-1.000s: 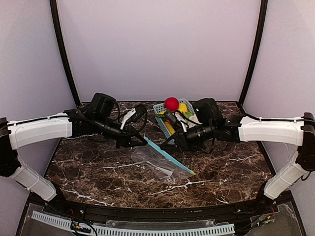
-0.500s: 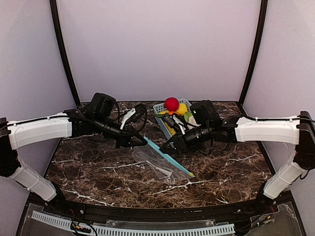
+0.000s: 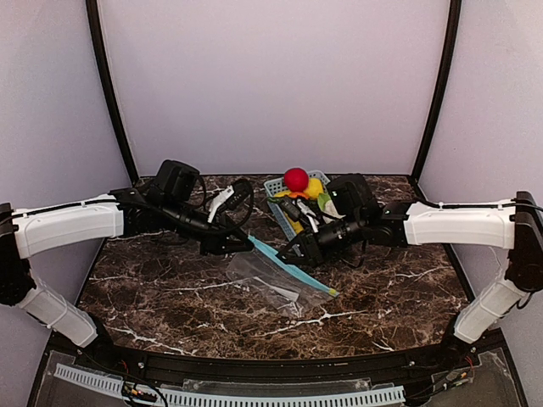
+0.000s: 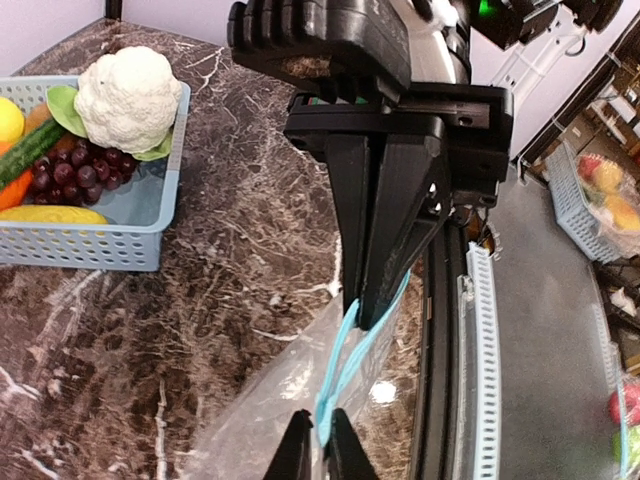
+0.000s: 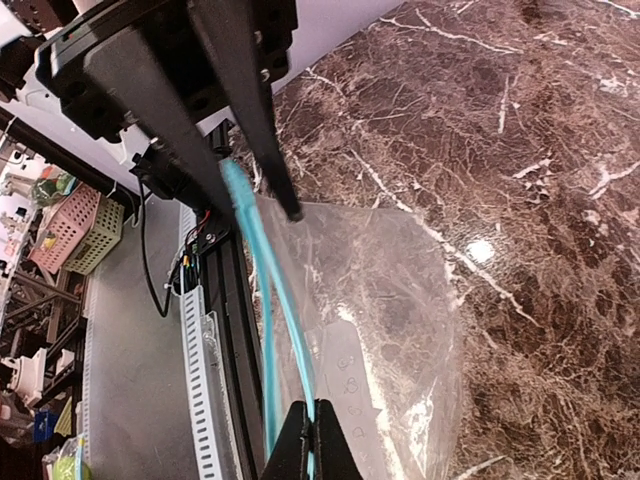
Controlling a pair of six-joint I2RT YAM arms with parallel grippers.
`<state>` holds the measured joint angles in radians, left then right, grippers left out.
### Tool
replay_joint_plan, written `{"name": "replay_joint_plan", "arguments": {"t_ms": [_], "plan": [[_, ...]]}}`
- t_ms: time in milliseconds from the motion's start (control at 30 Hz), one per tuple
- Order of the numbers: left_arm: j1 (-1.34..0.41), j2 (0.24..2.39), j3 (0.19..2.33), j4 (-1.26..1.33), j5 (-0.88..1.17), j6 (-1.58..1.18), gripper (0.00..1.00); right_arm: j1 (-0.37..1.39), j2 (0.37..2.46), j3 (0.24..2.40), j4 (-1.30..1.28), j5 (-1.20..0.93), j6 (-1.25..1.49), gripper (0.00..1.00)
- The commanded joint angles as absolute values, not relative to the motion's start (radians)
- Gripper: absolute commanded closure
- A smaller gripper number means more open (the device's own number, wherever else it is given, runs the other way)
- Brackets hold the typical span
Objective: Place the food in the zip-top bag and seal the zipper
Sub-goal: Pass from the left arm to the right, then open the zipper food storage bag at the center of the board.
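Observation:
The clear zip-top bag (image 3: 273, 280) lies flat mid-table and looks empty. My left gripper (image 3: 247, 246) is shut on the left end of its light-blue zipper (image 3: 293, 271). In the left wrist view my gripper (image 4: 320, 452) pinches the zipper (image 4: 345, 355) above the bag (image 4: 265, 415). My right gripper (image 3: 294, 254) is shut on the same zipper a little further along. In the right wrist view it (image 5: 310, 440) nips the zipper (image 5: 268, 300) beside the bag (image 5: 400, 320). Between the grippers the two strips stand slightly apart. The cauliflower (image 4: 128, 95) and banana (image 4: 50, 214) lie in the basket.
The light-blue lattice basket (image 3: 277, 188) stands at the back centre behind my right arm, holding a red ball fruit (image 3: 295, 178), dark grapes (image 4: 75, 165) and other toy foods. The black rail at the table's front edge (image 4: 440, 330) runs close to the bag.
My right gripper has moved slightly left, closer to my left gripper. The left gripper has stayed put on the zipper's end. The bag's right end shifted slightly.

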<state>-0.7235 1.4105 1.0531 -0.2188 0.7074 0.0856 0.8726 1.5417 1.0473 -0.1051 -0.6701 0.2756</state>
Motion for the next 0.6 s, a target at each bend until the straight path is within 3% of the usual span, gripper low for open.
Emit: {"name": "replay_joint_plan", "arguments": {"t_ms": [0,33,100,167,400,567], "plan": [[-0.730,1.355,1.078,-0.241,0.589,0.084,0.71,0.880,1.477,1.057,-0.093,-0.551,0.293,1.00],[-0.729,1.347,1.079,-0.240,0.560,0.085,0.57,0.880,1.465,1.060,-0.101,-0.515,0.295,1.00],[-0.729,1.309,1.078,-0.233,0.463,0.083,0.44,0.884,1.443,1.073,-0.131,-0.424,0.298,1.00],[-0.730,1.264,1.074,-0.215,0.350,0.055,0.37,0.893,1.424,1.086,-0.164,-0.321,0.298,1.00],[-0.730,1.164,0.999,-0.031,0.211,-0.268,0.30,0.966,1.410,1.134,-0.239,0.051,0.317,1.00],[-0.748,1.215,0.881,0.239,0.242,-0.590,0.31,0.992,1.460,1.142,-0.180,0.127,0.384,1.00]]}}
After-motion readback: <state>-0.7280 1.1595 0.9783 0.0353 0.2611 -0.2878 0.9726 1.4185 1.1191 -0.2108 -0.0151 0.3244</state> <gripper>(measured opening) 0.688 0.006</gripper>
